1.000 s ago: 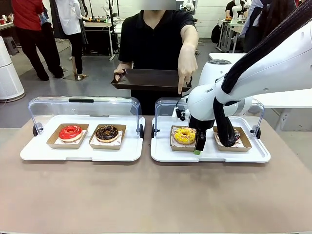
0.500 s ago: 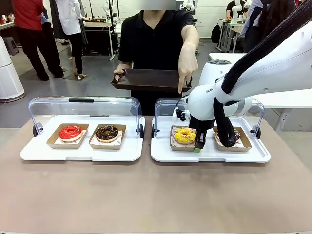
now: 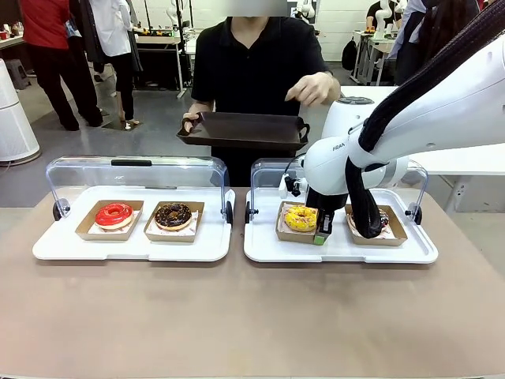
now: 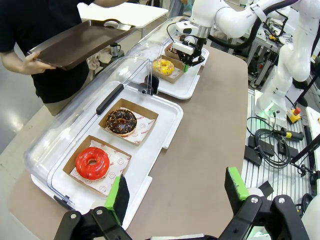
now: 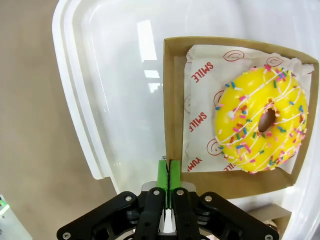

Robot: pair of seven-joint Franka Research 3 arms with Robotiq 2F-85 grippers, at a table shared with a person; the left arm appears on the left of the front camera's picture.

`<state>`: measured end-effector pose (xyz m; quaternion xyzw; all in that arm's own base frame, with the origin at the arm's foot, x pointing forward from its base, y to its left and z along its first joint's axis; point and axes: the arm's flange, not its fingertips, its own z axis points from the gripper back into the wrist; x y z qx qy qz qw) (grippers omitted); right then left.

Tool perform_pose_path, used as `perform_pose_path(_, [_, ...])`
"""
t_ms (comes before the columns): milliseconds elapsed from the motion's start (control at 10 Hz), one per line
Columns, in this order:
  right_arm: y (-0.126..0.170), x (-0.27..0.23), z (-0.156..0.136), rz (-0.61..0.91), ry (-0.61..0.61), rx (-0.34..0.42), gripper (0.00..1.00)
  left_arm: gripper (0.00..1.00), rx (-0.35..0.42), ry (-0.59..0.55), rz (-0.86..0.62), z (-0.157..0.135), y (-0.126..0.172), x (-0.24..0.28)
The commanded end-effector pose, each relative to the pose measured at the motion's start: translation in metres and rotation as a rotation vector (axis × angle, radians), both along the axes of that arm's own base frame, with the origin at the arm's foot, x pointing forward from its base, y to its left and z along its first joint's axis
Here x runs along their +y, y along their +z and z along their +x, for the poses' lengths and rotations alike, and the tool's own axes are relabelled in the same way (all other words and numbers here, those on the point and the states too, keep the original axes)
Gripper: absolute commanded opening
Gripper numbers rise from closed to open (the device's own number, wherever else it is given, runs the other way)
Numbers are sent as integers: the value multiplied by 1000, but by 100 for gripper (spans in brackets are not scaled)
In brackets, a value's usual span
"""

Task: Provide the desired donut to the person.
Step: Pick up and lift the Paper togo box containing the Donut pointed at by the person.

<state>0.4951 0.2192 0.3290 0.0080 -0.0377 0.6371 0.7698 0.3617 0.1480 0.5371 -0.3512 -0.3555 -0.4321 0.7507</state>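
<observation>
1. The table [image 3: 237, 316] stretches out in front of me, brown and matte.
2. The person [image 3: 252, 55] stands at its far side. One hand [image 3: 192, 120] holds a dark serving tray [image 3: 241, 130] level at the waist, and the other hand [image 3: 313, 87] is raised above it.
3. The right arm [image 3: 426, 118] reaches down over the right white tray [image 3: 339, 254], whose clear lid is tipped back.
4. The left white tray [image 3: 134, 249], lid open too, carries a red donut [image 3: 114, 214] and a chocolate donut [image 3: 173, 215], each in its own box.
5. The left gripper [image 4: 176, 182] hangs above the table beside that tray, fingers spread wide with nothing between them.
6. The yellow sprinkled donut [image 3: 300, 218] sits in its cardboard box [image 5: 172, 100] on the right white tray.
7. The right gripper [image 5: 168, 167] has its fingers pinched tight on the side wall of that cardboard box.
</observation>
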Motion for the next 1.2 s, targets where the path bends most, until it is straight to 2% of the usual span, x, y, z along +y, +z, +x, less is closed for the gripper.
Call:
perform_pose_path(0, [-3,-1,-2,-3,11,-1,0,100,-16,-5,-14,0,1,1])
perform_pose_path(200, [11,7,-14,-4,50,5,0,100,-16,-5,-14,0,1,1])
perform_pose_path(500, [83,29,-61,-28,123,39,0,100,-16,-5,-14,0,1,1])
perform_pose_path(900, [186,49,-121,-59,124,101,0,100,-16,-5,-14,0,1,1])
perform_pose_path(1100, [228,56,-138,-42,128,96,0,100,-16,-5,-14,0,1,1])
